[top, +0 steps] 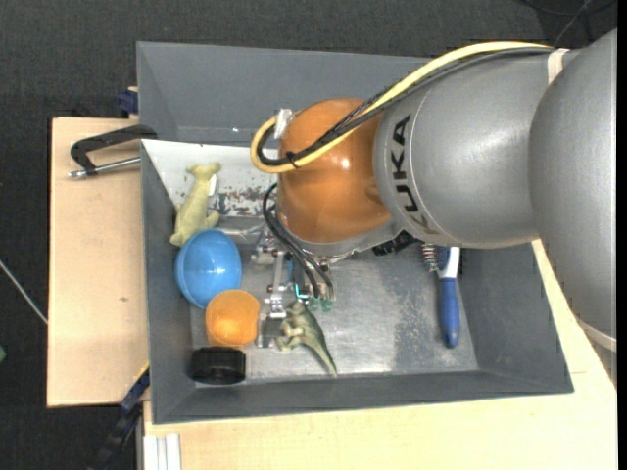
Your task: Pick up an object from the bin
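Arm: The big grey arm (490, 155) comes in from the right and bends down into the bin.
Wrist: A round orange cover (328, 179) sits at the end of the arm. A yellow cable (323, 125) loops over the top of it.
Gripper: The gripper (292, 306) points down from under the orange cover. It is low over the front left part of the bin floor.
Gripper state: I cannot tell how wide it is open. I cannot tell if it has hold of anything.
Thing at the gripper: A small green-brown toy dinosaur (306, 339) lies right at the gripper's tip, near the front wall. Its tail points to the front right.
Next to it: An orange ball (233, 318) lies just beside the toy dinosaur, on its left. A blue ball (208, 265) lies behind the orange ball, close against it. A black round disc (216, 364) lies in the front left corner.
By the left wall: A pale yellow toy animal (196, 204) lies stretched out behind the blue ball.
Right side: A blue toothbrush (448, 302) lies well apart from the gripper. Its white head is close under the arm.
Bin: The grey metal bin (343, 390) has sloping walls. Its floor looks dull and scratched.
Room: The ground (294, 8) behind the bin is dark and rough, like carpet.
Writing: Black letters on the grey arm read "UKA" (397, 169).
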Robot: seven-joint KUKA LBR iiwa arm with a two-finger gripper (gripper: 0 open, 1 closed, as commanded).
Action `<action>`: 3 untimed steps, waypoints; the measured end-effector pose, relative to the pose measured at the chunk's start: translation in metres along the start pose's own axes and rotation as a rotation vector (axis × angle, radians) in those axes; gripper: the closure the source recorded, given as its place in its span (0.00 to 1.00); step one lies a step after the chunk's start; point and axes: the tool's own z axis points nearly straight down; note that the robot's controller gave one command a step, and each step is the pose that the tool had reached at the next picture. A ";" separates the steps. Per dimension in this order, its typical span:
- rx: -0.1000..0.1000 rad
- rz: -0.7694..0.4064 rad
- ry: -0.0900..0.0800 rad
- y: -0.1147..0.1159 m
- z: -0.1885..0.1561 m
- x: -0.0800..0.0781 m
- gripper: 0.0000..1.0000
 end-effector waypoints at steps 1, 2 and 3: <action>-0.004 0.020 -0.013 -0.052 0.097 -0.006 0.00; -0.004 0.008 -0.016 -0.101 0.093 -0.008 0.00; -0.005 0.006 -0.020 -0.099 0.092 -0.009 1.00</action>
